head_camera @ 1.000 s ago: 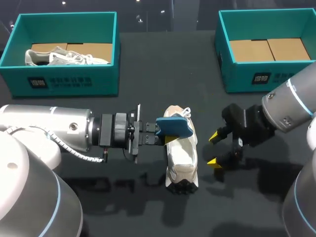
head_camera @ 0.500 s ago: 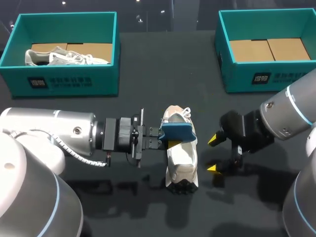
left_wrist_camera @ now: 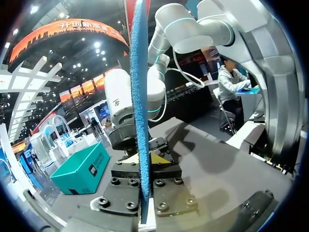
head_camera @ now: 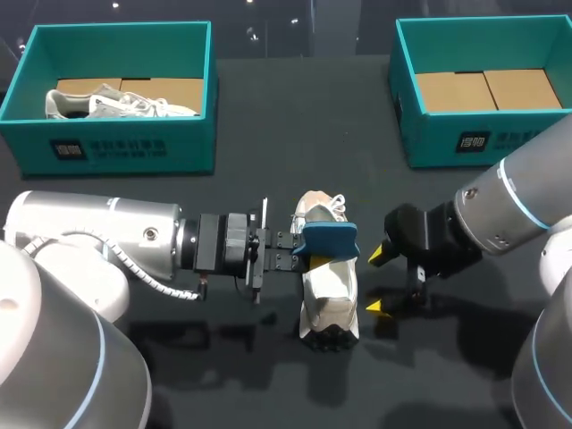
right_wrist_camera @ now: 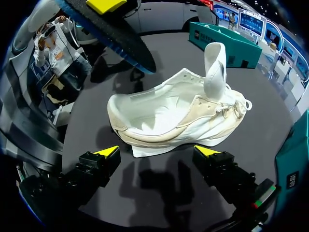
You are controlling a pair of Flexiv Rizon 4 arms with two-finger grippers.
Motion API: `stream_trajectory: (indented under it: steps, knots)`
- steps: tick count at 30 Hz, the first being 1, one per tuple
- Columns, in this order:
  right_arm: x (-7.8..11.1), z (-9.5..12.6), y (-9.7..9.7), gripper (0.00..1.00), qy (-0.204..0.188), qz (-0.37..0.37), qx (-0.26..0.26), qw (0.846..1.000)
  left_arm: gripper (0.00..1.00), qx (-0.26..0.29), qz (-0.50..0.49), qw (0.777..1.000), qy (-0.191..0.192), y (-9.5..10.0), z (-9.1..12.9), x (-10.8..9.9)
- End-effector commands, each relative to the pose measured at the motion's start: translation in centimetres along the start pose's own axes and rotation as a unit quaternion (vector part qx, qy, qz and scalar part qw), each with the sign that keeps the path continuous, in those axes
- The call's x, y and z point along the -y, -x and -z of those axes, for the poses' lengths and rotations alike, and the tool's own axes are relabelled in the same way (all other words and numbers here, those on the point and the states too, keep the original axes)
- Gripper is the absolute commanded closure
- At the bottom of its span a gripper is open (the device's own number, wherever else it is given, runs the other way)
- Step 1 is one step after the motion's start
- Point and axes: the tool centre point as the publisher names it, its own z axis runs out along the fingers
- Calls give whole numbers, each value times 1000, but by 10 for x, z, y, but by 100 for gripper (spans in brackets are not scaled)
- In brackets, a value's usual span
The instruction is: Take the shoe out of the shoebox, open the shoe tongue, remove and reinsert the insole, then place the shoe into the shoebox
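Your left gripper (head_camera: 290,253) is clamped on the blue insole (head_camera: 329,238), just above the white shoe (head_camera: 328,290), which sits between your grippers. Your right gripper (head_camera: 378,281) stands open beside it. Reinsertion looks next: brace the shoe, then feed the insole toe-first past the raised tongue (right_wrist_camera: 215,67).

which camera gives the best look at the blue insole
The head view: the flat blue foam insole shows its broad face, held in the left claw above the white sneaker. The left wrist view shows it only edge-on, a thin strip; the right wrist view catches just part of it.
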Motion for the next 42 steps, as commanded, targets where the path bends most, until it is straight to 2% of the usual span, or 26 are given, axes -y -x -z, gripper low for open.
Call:
stream_trajectory:
  steps: [1, 21, 30, 42]
  knots:
    - [-4, -10, 4, 0, -6, 3, 1, 1000, 100, -2, 5, 1000, 3, 2, -7, -5]
    - [-3, -12, 7, 0, -7, 12, -6, 1000, 100, -6, 11, 1000, 6, -2, -8, -3]
    - [-3, -12, 7, 0, -7, 12, -6, 1000, 100, -27, 13, 1000, 1, -7, -18, -12]
    - [-3, -12, 7, 0, -7, 12, -6, 1000, 100, -39, 20, 999, -9, -3, -31, -25]
